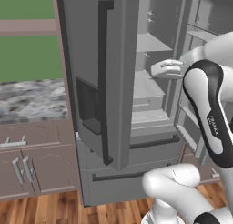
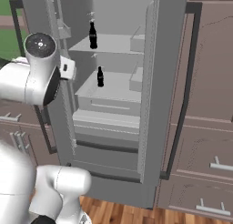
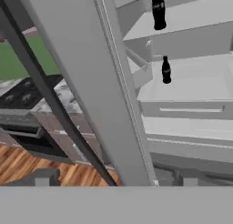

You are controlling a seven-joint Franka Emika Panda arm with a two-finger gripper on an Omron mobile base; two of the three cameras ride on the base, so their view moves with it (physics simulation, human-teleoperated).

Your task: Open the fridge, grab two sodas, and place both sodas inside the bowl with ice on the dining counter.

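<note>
The grey steel fridge [image 2: 150, 82] stands with both doors swung open. Two near-black sodas stand upright inside: one soda [image 2: 93, 35] on an upper shelf, the other soda [image 2: 100, 76] on the shelf below. The hand view shows the upper soda [image 3: 158, 10] and the lower soda [image 3: 166, 69] past the open left door's edge [image 3: 91, 82] and its dark handle [image 3: 45, 95]. My gripper [image 3: 116, 178] is open and holds nothing, beside that door's edge. The white hand [image 1: 166, 69] hovers at mid-shelf height by the fridge opening. The bowl, ice and dining counter are out of view.
The left door [image 1: 100, 77], with its dispenser recess, juts toward me. The right door [image 2: 170, 82] stands open against brown cabinets [image 2: 209, 127]. A marbled worktop [image 1: 27, 100] over drawers lies to the left, a black stove [image 3: 22, 127] beyond. The floor is wood.
</note>
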